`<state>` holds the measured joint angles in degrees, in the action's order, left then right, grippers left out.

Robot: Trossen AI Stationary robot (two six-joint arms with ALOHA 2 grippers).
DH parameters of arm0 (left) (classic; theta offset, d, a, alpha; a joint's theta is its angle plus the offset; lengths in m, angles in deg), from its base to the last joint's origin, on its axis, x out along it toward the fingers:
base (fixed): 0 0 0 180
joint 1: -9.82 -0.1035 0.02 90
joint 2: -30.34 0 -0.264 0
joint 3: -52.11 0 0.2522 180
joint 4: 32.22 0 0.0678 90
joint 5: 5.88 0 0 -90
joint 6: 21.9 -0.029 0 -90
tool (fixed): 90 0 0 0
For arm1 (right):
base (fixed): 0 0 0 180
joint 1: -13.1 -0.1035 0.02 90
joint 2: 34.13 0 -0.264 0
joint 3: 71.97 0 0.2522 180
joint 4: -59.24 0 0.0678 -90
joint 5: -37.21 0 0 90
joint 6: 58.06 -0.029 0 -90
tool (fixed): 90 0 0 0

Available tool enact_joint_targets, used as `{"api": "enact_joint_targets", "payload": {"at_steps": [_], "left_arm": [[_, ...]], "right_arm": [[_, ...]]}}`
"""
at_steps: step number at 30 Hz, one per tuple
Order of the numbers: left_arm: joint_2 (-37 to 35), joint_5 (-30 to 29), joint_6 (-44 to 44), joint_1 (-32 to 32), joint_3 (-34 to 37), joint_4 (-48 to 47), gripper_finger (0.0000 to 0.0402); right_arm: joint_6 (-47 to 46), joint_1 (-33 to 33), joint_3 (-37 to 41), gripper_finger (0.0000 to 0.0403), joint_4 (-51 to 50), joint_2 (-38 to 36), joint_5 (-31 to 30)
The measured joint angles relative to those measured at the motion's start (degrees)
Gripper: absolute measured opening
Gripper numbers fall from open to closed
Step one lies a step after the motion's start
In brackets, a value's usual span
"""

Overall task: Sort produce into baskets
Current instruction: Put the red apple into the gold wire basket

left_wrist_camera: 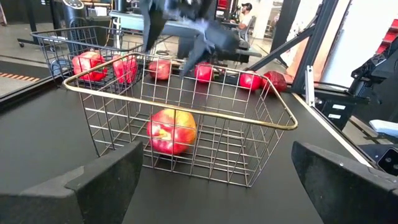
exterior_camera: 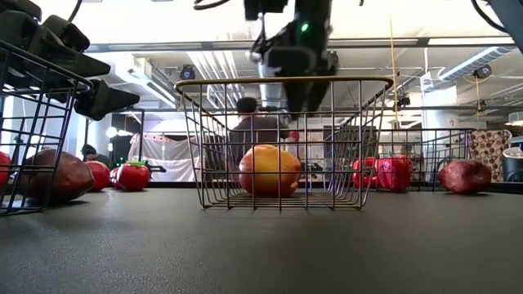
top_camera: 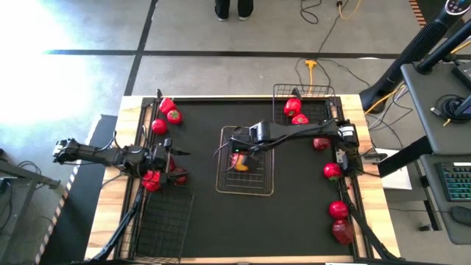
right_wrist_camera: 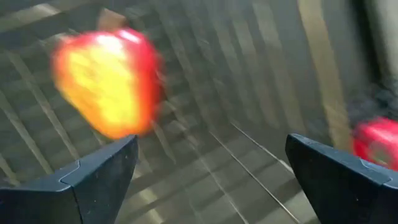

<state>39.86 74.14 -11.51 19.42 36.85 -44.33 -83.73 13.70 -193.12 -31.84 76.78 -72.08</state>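
I see right gripper (top_camera: 241, 156) released over yellow-red apple (top_camera: 241, 163) | apple in silvery basket (top_camera: 246, 188) | left gripper (top_camera: 179, 153) spread wide, empty

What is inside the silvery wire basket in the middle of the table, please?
One yellow-red apple lies on the silvery basket's floor. The open right gripper above hides part of the basket from overhead; the side views show nothing else inside.

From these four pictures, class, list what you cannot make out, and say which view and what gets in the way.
1. Produce under the left gripper, high view: the arm covers it, so the kinds cannot be told.
2. The yellow-red apple, right wrist view: blurred, no surface detail.
3. Contents of the far black basket, low view: half hidden behind the silvery basket.
4. The person beyond the table, low view: blocked by wire mesh.
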Motion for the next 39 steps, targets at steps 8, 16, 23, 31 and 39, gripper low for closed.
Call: {"api": "enact_joint_targets", "payload": {"at_steps": [8,16,23,31,39], "left_arm": [[0.0,0.0,0.0,0.0,0.0,0.0,0.0393],[0.2,0.0,0.0,0.0,0.0,0.0,0.0393],[0.3,0.0,0.0,0.0,0.0,0.0,0.0393],[0.3,0.0,0.0,0.0,0.0,0.0,0.0393],[0.3,0.0,0.0,0.0,0.0,0.0,0.0393]], "right_arm": [[-10.0,-0.6,-3.3,0.0400,-12.7,-4.3,-0.4],[-19.5,-0.7,15.0,0.0400,-12.8,-19.2,-1.8],[-32.5,0.9,35.5,0.0400,-12.5,-34.1,-0.3],[-34.0,5.3,52.3,0.0400,-2.4,-42.2,6.0],[-30.3,15.2,61.7,0.0400,5.7,-42.6,4.1]]}}
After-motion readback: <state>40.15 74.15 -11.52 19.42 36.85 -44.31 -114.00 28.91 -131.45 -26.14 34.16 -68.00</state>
